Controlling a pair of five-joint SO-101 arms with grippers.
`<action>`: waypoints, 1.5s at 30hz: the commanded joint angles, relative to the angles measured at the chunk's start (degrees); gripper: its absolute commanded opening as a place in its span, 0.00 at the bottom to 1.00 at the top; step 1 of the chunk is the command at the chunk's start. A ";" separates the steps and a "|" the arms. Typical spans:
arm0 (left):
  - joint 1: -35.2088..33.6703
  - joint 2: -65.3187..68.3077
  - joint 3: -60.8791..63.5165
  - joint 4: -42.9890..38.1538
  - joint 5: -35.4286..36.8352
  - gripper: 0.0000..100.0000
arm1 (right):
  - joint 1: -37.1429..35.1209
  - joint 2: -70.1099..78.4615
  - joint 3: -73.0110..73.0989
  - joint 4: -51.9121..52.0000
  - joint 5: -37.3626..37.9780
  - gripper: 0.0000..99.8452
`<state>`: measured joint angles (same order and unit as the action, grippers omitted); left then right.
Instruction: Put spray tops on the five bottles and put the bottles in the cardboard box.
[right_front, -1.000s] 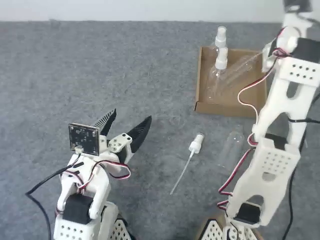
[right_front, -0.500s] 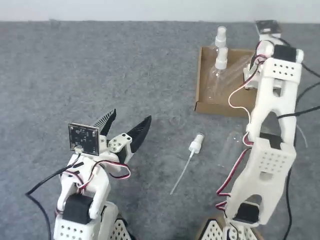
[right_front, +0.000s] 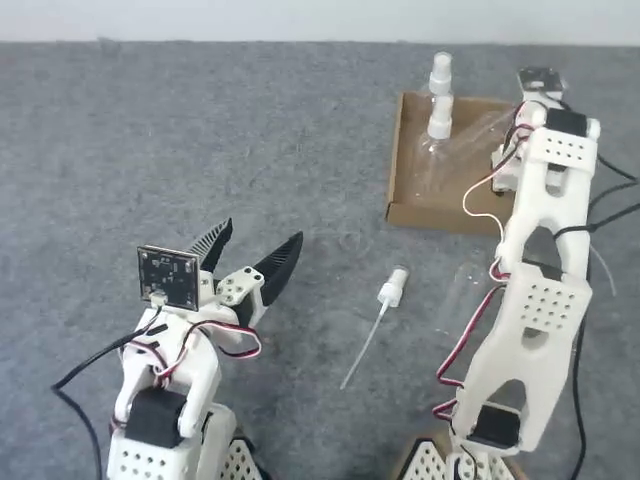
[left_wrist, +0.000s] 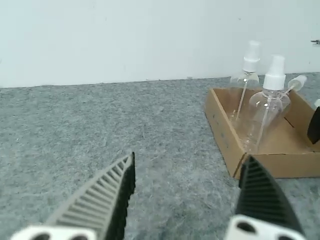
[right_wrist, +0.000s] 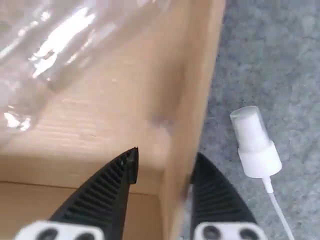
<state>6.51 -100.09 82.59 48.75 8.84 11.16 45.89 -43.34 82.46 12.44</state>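
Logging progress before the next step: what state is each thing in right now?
Cardboard box: holds capped bottles.
Left hand: open, empty.
Right hand: slightly open, over the box's wall.
Loose spray top: lying on mat, unfitted.
Bare bottle: lying on mat, no top.

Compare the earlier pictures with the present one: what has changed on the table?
The right gripper came straight down and now hangs slightly open over the box's near wall. Nothing was visibly taken or let go. The left gripper, the loose spray top, the bare bottle and the bottles in the box stayed put.
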 joint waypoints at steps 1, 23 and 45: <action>-0.09 -0.79 -0.40 -1.93 -0.35 0.31 | -0.31 -1.10 -0.62 -0.48 0.35 0.04; -0.09 -0.62 -0.40 -2.02 -0.35 0.31 | -0.75 -1.63 5.98 2.15 19.78 0.01; -0.09 -0.35 -0.75 -1.67 -0.35 0.31 | -1.54 -23.43 36.31 -10.07 20.22 0.01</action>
<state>6.51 -100.09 82.59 48.75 8.84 10.64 30.68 -12.40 75.16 31.34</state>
